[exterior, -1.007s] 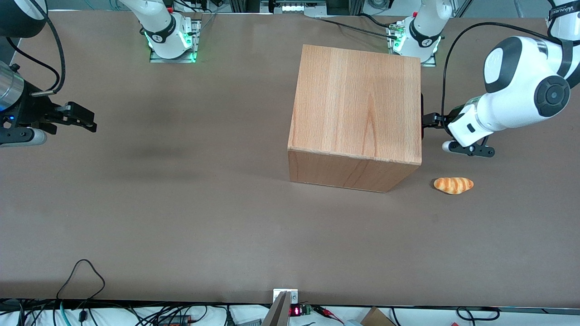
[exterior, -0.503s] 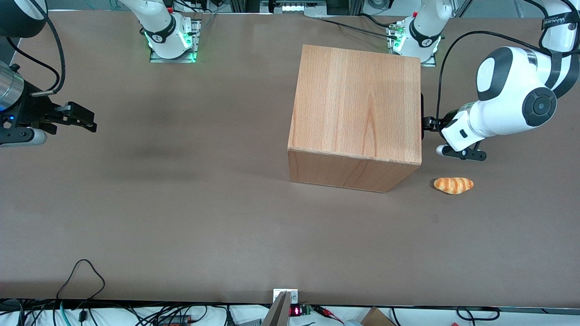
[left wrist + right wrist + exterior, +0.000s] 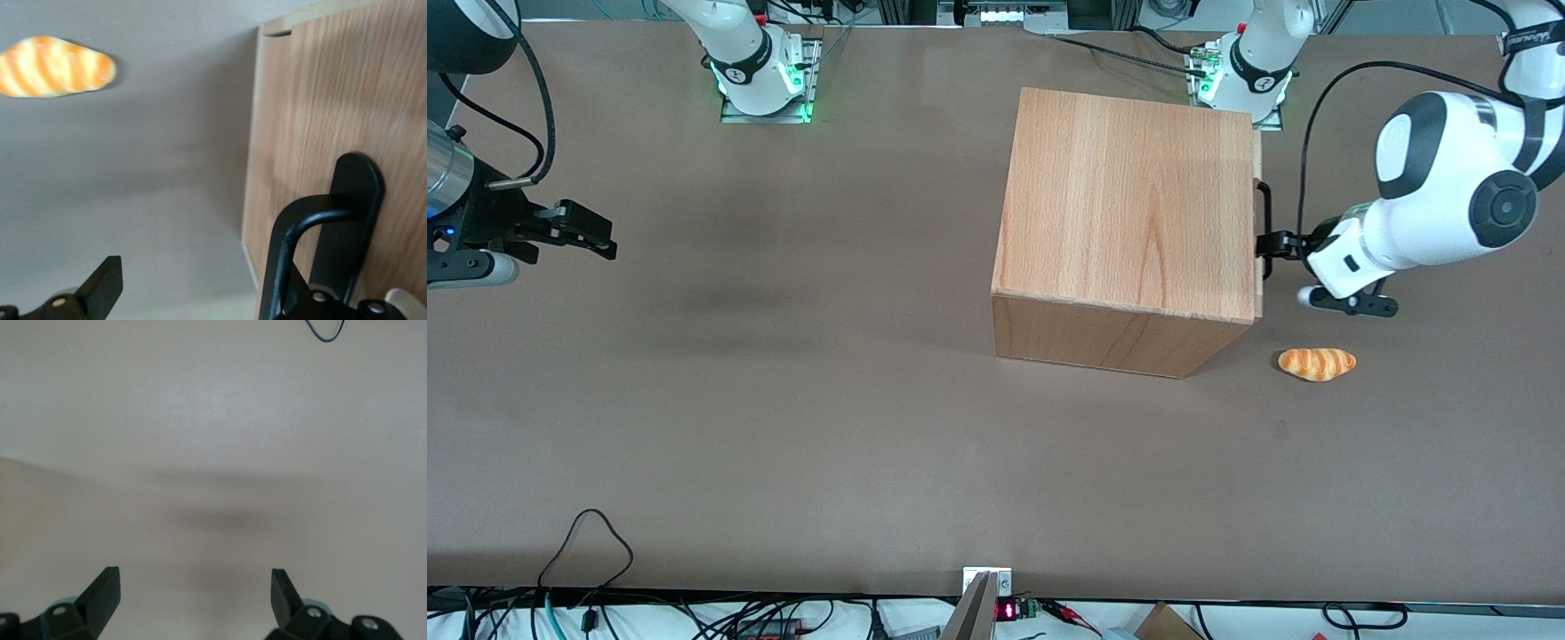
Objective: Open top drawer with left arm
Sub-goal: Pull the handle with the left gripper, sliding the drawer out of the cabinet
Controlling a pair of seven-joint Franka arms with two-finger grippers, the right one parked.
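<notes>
The wooden cabinet (image 3: pixel 1129 204) stands on the table, its front facing the working arm's end. The top drawer (image 3: pixel 1259 169) sticks out of it by a thin strip, carrying its black bar handle (image 3: pixel 1264 218). My left arm (image 3: pixel 1440 204) reaches in from that end, and its gripper (image 3: pixel 1270 245) is at the handle. In the left wrist view the drawer front (image 3: pixel 347 100) fills one side and the handle (image 3: pixel 293 227) curves over one finger. The gripper (image 3: pixel 193 290) is open, and its other finger (image 3: pixel 100 293) hangs free over the table.
A striped orange bread roll (image 3: pixel 1317 364) (image 3: pixel 53 67) lies on the brown table beside the cabinet's front corner, nearer the front camera than the gripper. Two arm bases (image 3: pixel 1240 71) stand along the table edge farthest from the camera.
The top drawer has slid a little out of the cabinet toward the working arm's end. The left gripper drew back with the handle after first pressing closer.
</notes>
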